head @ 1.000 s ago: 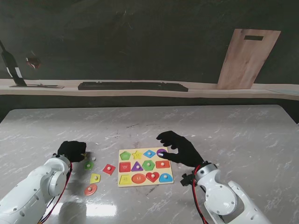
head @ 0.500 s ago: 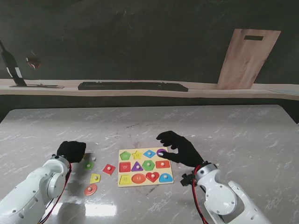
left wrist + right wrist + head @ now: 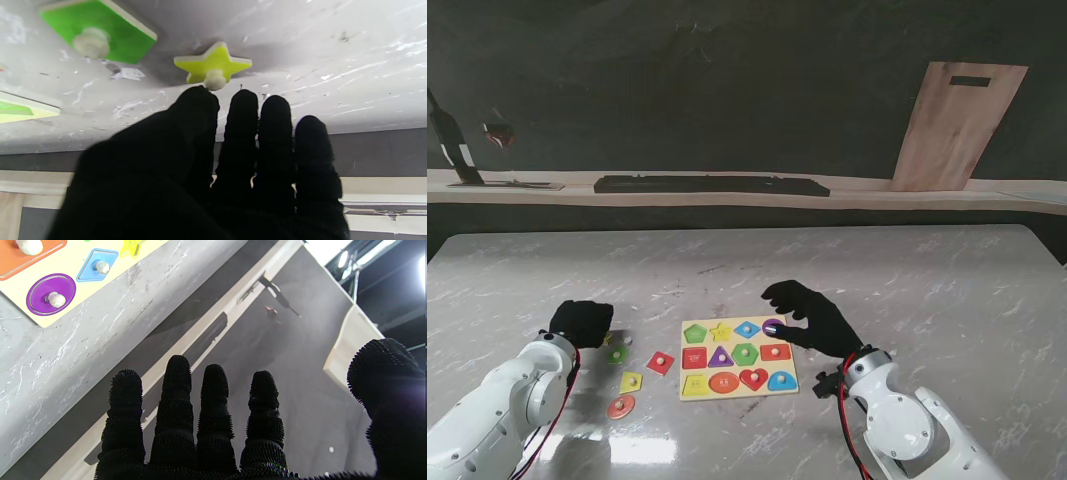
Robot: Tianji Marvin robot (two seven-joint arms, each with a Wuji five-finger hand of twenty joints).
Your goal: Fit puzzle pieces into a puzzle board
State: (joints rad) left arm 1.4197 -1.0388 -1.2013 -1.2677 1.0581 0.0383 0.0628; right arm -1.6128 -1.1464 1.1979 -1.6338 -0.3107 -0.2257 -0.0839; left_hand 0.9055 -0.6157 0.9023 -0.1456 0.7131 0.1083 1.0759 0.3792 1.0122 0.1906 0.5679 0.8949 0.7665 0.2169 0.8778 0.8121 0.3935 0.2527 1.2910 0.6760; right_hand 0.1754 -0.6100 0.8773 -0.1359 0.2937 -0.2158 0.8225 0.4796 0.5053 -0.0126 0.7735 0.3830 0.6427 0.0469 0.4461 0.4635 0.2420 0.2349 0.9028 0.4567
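The puzzle board (image 3: 699,393) lies in the middle, with most of its slots filled by coloured pieces. A yellow star piece (image 3: 213,63) with a white knob lies flat on the table. My left hand (image 3: 580,322) hovers over it, part shut, with the thumb tip (image 3: 198,100) right by the knob and holding nothing. A green piece (image 3: 100,31) lies beside the star. My right hand (image 3: 812,318) is open with spread fingers over the board's far right corner. The purple circle (image 3: 50,295) and blue diamond (image 3: 96,268) sit in their slots there.
Loose pieces lie left of the board: a green one (image 3: 617,354), a red diamond (image 3: 660,362), a yellow one (image 3: 630,381) and an orange-red circle (image 3: 621,406). A wooden board (image 3: 957,125) leans on the back wall above a ledge (image 3: 727,190).
My left hand's fingers have shifted very slightly by the star. The right hand, the board and the loose pieces have not moved.
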